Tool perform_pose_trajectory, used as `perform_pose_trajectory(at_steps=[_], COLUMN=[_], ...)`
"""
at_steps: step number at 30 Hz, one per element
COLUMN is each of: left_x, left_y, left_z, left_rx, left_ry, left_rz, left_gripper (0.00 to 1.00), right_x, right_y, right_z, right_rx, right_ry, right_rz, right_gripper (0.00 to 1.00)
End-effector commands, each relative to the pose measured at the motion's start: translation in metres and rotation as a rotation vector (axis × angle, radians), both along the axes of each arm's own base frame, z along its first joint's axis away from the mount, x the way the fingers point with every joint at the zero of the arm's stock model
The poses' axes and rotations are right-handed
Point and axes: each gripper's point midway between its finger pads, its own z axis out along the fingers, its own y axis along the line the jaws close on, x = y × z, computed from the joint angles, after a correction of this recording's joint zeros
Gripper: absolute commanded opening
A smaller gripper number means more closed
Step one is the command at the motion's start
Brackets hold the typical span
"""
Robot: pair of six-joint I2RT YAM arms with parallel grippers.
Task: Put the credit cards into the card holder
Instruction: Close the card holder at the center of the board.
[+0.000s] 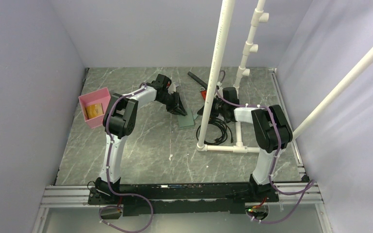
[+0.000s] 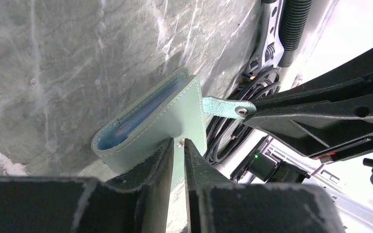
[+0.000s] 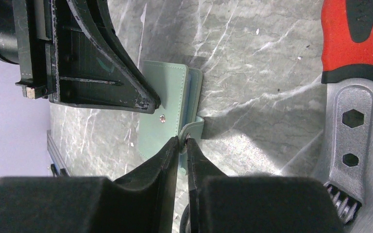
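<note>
Left wrist view: the card holder was seen at the middle of the bench, its cover parted slightly so that a pale blue lining showed. Whether it rested on the bench or was lifted just clear could not be told. The flat face of the cover was pressed by the left hand's fingertips, close to the snap. The closure tab was pinched at its tip by the right hand. One orange-tan credit card was seen lying in the pink tray, well apart from the card holder; other cards could not be made out.

Only a narrow bite of the tab was held, so it was judged that it could slip free under a pull. A pull not matched by the left hand could drag the cover from under its fingertips. Both hands were occupied, so the card holder would probably fall shut when one was released to fetch a card. The wrench and cables lay near and could be snagged.
</note>
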Motion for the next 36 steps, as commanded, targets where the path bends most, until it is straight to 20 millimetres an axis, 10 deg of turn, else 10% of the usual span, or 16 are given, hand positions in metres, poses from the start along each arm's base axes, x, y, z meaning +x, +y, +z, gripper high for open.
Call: perform_pose_trajectory(at_steps=[1,18,36], left_x=[-0.005,-0.006,-0.004], left_y=[0.005,0.007,0.011], left_z=[-0.015,-0.023,-0.02], left_rx=[0.051,0.069,0.063], left_ry=[0.013,0.031,0.019], left_rz=[-0.013,0.002,0.045], left_gripper=[0.22,0.22,0.18], right_x=[0.014,0.003,-0.011], right_y=[0.004,0.028,0.053], right_z=[0.023,0.033,0.001], right_rx=[0.032,0.132,0.062], right_ry=[-0.074,-0.058,0.079], right_rz=[0.012,0.175,0.289], right_gripper=[0.11,0.0,0.0])
